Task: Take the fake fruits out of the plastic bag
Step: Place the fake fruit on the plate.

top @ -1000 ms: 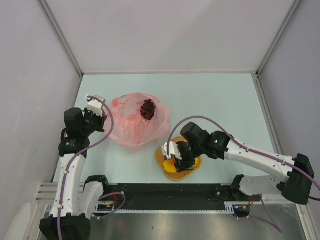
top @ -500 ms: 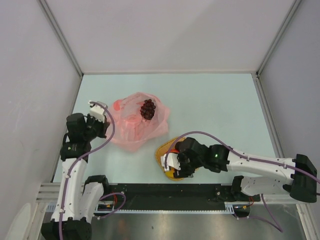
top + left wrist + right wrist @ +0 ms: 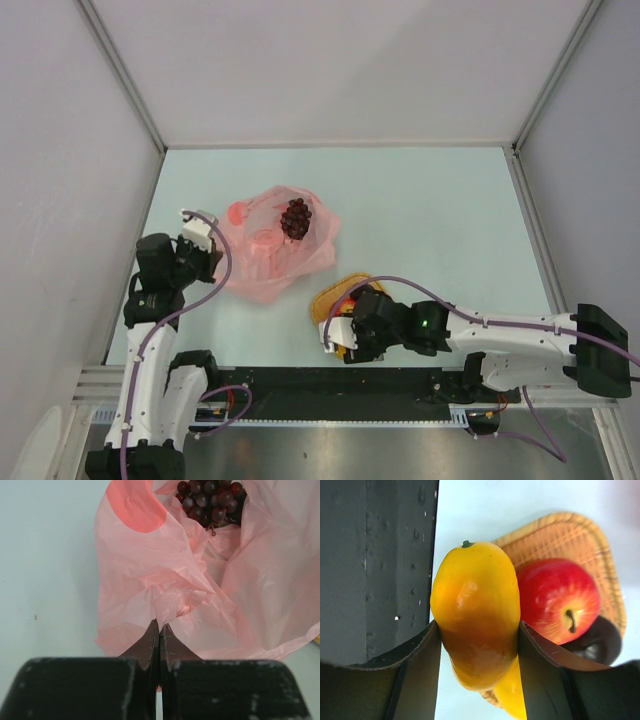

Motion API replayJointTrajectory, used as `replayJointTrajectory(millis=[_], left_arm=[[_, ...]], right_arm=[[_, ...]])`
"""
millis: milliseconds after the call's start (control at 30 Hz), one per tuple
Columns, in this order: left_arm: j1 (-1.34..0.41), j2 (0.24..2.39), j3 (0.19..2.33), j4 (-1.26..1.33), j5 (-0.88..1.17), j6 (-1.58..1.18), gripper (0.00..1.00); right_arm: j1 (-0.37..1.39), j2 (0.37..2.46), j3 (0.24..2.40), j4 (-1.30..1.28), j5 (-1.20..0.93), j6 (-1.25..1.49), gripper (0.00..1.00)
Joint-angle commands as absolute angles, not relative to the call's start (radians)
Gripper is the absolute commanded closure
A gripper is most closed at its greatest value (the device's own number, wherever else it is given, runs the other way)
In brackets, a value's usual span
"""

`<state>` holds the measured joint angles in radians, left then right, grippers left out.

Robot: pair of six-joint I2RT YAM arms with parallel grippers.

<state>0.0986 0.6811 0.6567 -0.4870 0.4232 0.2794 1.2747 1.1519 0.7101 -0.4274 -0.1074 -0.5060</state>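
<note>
Pink film, thin and crinkled, was pinched between the pressed-together jaws of the left gripper, which held a gathered fold at the near edge of the plastic bag. The bag lay slumped on the pale table. A dark purple grape bunch sat in its open mouth at the far side. The right gripper clamped the orange-yellow mango across its middle, just over the near edge of the woven tray. A glossy red apple and a dark plum already rested in the tray. The fruits looked light, hard and slick, so a smooth skin could slip from a shallow hold. The knobbly grapes likely offered better purchase across the cluster. The bag seemed limp and near weightless, apt to drag along unless anchored by its rim.
</note>
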Motion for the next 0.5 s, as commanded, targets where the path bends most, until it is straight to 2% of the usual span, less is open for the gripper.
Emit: replayJointTrajectory(millis=[0, 300, 333, 400, 467], left_arm=[[0.103, 0.67, 0.647, -0.451, 0.446, 0.279, 1.0], [0.103, 0.664, 0.623, -0.44, 0.445, 0.293, 1.0], [0.103, 0.667, 0.623, -0.442, 0.445, 0.293, 1.0], [0.103, 0.666, 0.624, -0.443, 0.445, 0.293, 1.0], [0.103, 0.667, 0.63, -0.446, 0.448, 0.288, 1.0]], right_arm=[[1.281, 1.152, 0.677, -0.38, -0.065, -0.503, 0.74], [1.282, 1.146, 0.644, -0.365, -0.028, -0.496, 0.5], [1.282, 1.144, 0.646, -0.365, -0.023, -0.489, 0.37], [1.284, 1.141, 0.644, -0.371, -0.011, -0.489, 0.25], [1.282, 1.135, 0.652, -0.388, -0.002, -0.483, 0.25]])
